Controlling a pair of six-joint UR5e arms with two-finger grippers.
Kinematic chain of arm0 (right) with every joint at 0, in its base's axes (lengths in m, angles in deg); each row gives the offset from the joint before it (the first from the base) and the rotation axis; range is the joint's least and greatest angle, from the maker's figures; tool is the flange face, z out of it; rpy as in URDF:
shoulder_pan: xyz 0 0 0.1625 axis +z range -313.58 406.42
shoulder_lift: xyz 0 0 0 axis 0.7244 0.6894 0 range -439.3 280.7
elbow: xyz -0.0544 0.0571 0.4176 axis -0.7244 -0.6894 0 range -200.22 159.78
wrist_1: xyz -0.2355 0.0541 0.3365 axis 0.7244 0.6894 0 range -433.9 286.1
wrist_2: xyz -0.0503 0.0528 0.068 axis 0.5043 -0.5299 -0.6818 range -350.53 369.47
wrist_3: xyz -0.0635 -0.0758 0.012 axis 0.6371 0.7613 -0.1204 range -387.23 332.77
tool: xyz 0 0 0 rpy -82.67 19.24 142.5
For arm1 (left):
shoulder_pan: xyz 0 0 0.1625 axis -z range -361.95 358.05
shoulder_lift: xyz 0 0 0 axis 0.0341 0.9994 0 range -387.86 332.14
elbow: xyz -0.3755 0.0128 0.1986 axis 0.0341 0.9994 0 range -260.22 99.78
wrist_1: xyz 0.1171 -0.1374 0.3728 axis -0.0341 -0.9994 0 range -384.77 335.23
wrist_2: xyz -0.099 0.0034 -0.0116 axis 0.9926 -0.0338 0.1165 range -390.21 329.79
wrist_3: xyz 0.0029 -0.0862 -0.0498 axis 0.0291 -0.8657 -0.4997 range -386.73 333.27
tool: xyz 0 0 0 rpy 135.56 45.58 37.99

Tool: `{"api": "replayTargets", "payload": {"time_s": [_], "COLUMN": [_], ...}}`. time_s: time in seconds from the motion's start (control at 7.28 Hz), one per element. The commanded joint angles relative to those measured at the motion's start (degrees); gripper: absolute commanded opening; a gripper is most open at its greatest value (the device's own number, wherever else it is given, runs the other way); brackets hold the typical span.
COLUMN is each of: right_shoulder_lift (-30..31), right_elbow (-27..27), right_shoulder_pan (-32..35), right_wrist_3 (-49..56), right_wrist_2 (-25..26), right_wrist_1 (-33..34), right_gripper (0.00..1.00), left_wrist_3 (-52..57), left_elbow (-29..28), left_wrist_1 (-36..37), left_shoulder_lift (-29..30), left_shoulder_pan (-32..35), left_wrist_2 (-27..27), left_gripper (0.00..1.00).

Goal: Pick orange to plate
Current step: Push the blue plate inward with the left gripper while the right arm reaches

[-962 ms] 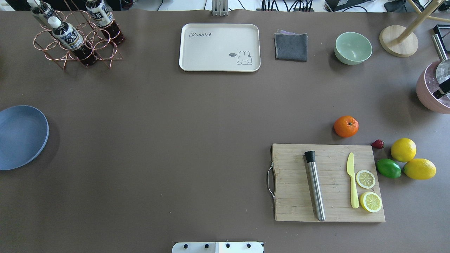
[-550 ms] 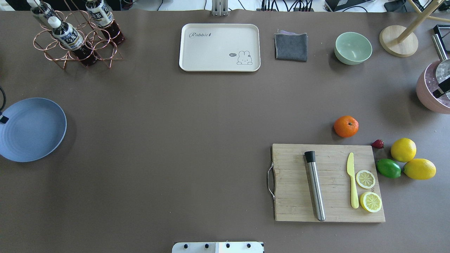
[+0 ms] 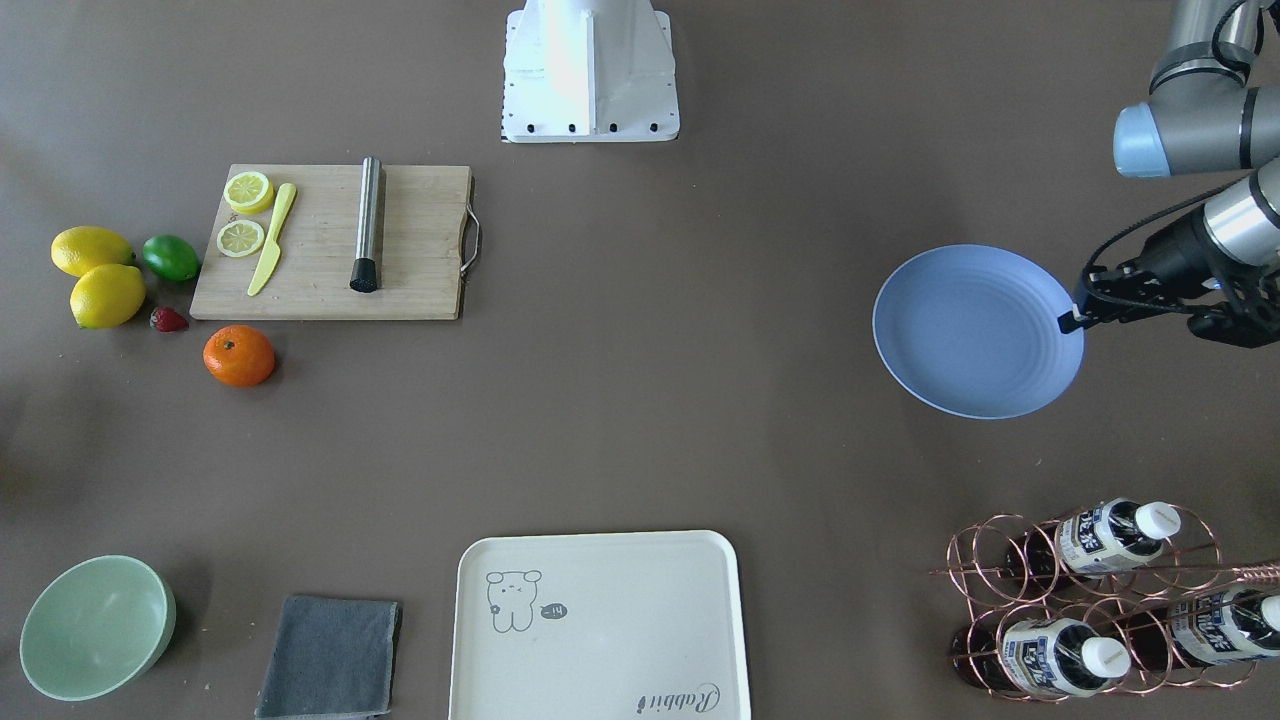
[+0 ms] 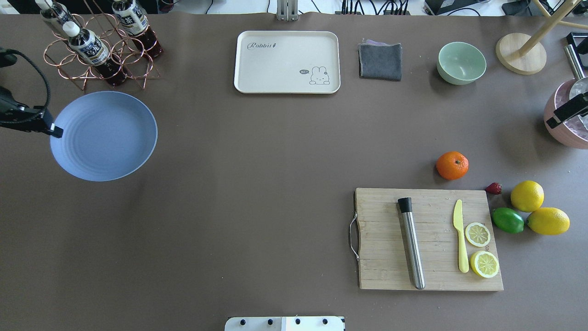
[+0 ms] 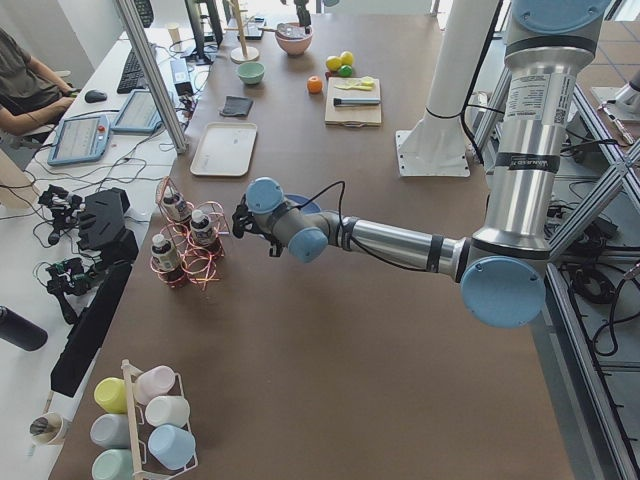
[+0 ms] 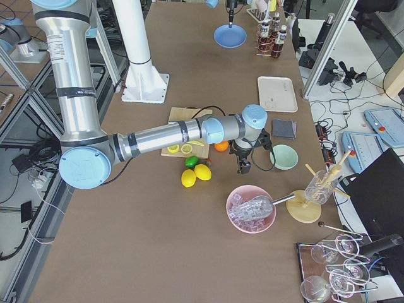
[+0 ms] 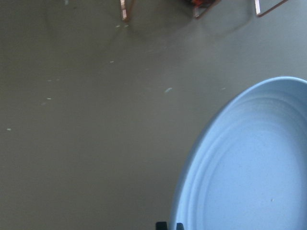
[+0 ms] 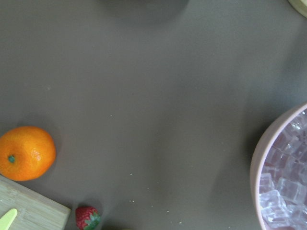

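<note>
The orange rests on the brown table just beyond the cutting board, also visible in the front view and at the left of the right wrist view. The blue-lavender plate is at the table's left side, near the bottle rack. My left gripper is shut on the plate's rim; its fingertips show at the plate edge. My right gripper hovers over the pink bowl, well to the right of the orange; it is wide open.
A wooden cutting board carries a steel muddler, a yellow knife and lemon slices. Two lemons, a lime and a strawberry lie to its right. A pink ice bowl, green bowl, grey cloth, cream tray and copper bottle rack line the far side.
The plate has moved rightward and farther into the table, carried by my left gripper, which has come into view. The right gripper's finger has shifted slightly over the pink bowl. The orange has not moved.
</note>
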Motion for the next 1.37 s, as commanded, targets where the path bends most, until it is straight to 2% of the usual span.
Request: {"api": "replayTargets", "payload": {"time_s": [0.0, 0.14, 0.27, 0.41, 0.55, 0.82, 1.24], "right_shoulder_lift": [-2.26, -2.36, -1.84, -1.83, -2.01, -1.92, -1.92], "right_elbow": [0.96, 0.70, -0.08, -0.44, -0.44, -0.53, -0.53], "right_shoulder_pan": [-3.82, -5.75, -8.91, -12.07, -15.41, -17.81, -22.20], "right_wrist_3": [-6.50, -12.36, -20.86, -28.60, -32.86, -33.51, -33.95], "right_wrist_2": [-1.08, -1.70, -1.18, 0.74, 3.63, 5.42, 9.36], "right_wrist_1": [-0.25, -5.30, -13.53, -19.35, -22.19, -22.66, -22.66], "right_gripper": [1.00, 1.00, 1.00, 1.00, 1.00, 1.00, 1.00], "left_wrist_3": [-20.38, -26.90, -31.32, -34.32, -34.96, -38.73, -38.66], "left_elbow": [6.31, 5.88, 5.70, 5.53, 4.48, 0.01, -1.15], "left_wrist_1": [-0.01, 0.25, 0.25, 0.25, 0.34, 0.34, 0.16], "left_shoulder_lift": [5.64, 9.51, 11.89, 13.83, 15.77, 21.12, 21.59], "left_shoulder_pan": [-15.30, -21.82, -26.49, -30.63, -33.72, -36.03, -37.70], "left_wrist_2": [-11.99, -17.64, -21.18, -25.13, -28.13, -31.05, -32.20], "left_gripper": [0.00, 0.00, 0.00, 0.00, 0.00, 0.00, 0.00]}}
